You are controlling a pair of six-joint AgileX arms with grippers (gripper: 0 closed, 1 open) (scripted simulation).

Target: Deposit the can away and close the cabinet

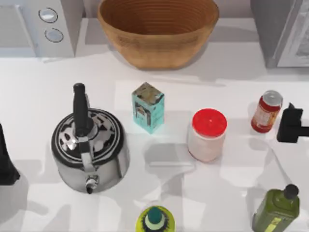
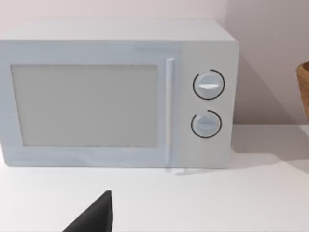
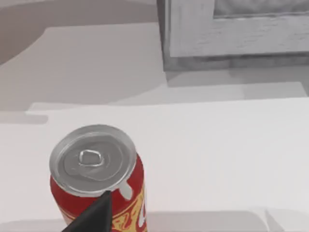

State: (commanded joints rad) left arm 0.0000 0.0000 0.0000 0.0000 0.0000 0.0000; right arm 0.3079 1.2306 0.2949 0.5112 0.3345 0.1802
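Observation:
The can (image 1: pixel 266 111), red with a silver top and a pale label, stands upright on the right side of the white table. My right gripper (image 1: pixel 288 124) is just to its right at the table's edge, open and apart from it. In the right wrist view the can (image 3: pixel 96 179) is close below, with one dark fingertip (image 3: pixel 94 217) in front of it. The grey cabinet (image 1: pixel 285 34) stands at the back right, beyond the can, and its front (image 3: pixel 231 34) faces the wrist camera. My left gripper (image 1: pixel 6 164) is parked at the left edge, open and holding nothing.
A red-lidded whitish jar (image 1: pixel 207 135) stands left of the can, then a teal carton (image 1: pixel 148 107) and a steel kettle (image 1: pixel 89 145). A wicker basket (image 1: pixel 158 31) and a microwave (image 1: pixel 38 24) sit at the back. A green bottle (image 1: pixel 277 208) and a yellow-green bottle (image 1: pixel 155 220) stand in front.

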